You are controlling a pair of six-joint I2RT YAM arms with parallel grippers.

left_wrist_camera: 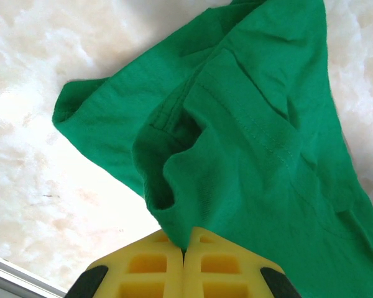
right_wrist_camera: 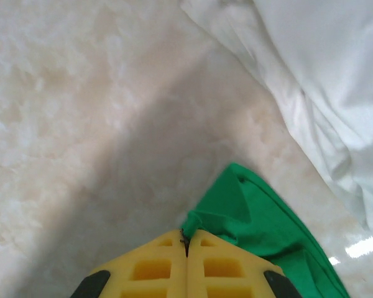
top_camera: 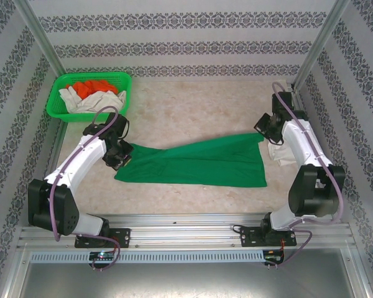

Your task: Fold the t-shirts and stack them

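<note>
A green shirt (top_camera: 193, 164) is lying stretched across the middle of the table (top_camera: 193, 105), creased and bunched at both ends. The left claw (left_wrist_camera: 184, 248) is pinching its left end, yellow fingers (left_wrist_camera: 149, 267) clamped on a fold. The right claw (right_wrist_camera: 186, 236) is gripping the right corner, fingers pressed together on it. A white shirt (right_wrist_camera: 311, 81) is lying just beside that corner. At the far left, a basket (top_camera: 57, 105) is holding an orange shirt (top_camera: 90, 87) and pale cloth (top_camera: 93, 101).

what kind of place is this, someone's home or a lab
Most likely a lab test cell, not a home: wall panels framed by bare metal posts, arms bolted to a rail at the table edge, a green shirt laid out, more cloth in a basket.
</note>
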